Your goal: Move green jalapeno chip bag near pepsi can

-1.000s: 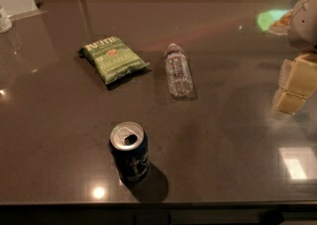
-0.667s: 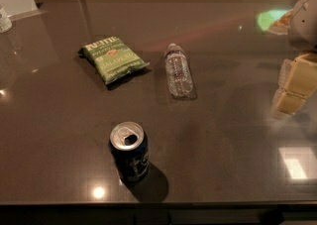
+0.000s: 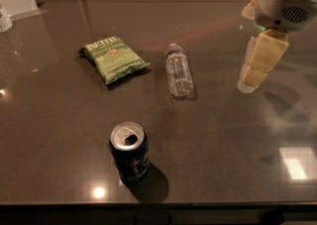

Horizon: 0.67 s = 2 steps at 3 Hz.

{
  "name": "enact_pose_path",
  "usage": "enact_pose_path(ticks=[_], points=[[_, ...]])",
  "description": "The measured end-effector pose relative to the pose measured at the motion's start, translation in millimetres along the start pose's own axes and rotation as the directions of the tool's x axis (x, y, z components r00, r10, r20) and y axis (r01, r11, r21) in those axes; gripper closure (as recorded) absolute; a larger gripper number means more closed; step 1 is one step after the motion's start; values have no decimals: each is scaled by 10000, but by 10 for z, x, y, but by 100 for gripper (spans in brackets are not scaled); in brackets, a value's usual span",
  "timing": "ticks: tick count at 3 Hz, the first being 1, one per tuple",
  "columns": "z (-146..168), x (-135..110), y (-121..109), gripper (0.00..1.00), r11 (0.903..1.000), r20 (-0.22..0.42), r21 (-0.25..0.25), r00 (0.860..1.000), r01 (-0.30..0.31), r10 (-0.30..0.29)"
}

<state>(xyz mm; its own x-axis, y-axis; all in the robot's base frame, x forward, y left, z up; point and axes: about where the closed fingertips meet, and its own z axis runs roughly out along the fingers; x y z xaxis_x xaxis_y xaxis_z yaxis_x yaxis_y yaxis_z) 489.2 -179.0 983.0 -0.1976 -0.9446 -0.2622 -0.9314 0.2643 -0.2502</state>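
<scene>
In the single camera view, a dark glossy bench carries three things, plus a white container cut off at the left edge. The green chip bag lies flat toward the back left, its label facing up. The pepsi can stands upright near the front edge, well apart from the bag and slightly to the right of it. A clear water bottle lies on its side just right of the bag, between the bag and the arm.

The pincer hangs over the right part of the bench, pointing down, clear of every object and holding nothing. It is released.

Compared with a second ago, the arm has come in from the right edge of the view and now sits further left, closer to the bottle. The bag, the can and the bottle have not shifted.

This reads as the start of the reach: the bag has not been touched. To get to it the pincer probably has to pass over or around the bottle, which could roll if nudged.
</scene>
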Motion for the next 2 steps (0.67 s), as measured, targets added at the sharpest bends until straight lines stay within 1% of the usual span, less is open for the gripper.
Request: enact_pose_path(ticks=[1, 2], points=[[159, -303, -198, 0, 9997, 268, -238, 9996, 51, -45], [413, -653, -325, 0, 9986, 446, -515, 9989, 137, -114]])
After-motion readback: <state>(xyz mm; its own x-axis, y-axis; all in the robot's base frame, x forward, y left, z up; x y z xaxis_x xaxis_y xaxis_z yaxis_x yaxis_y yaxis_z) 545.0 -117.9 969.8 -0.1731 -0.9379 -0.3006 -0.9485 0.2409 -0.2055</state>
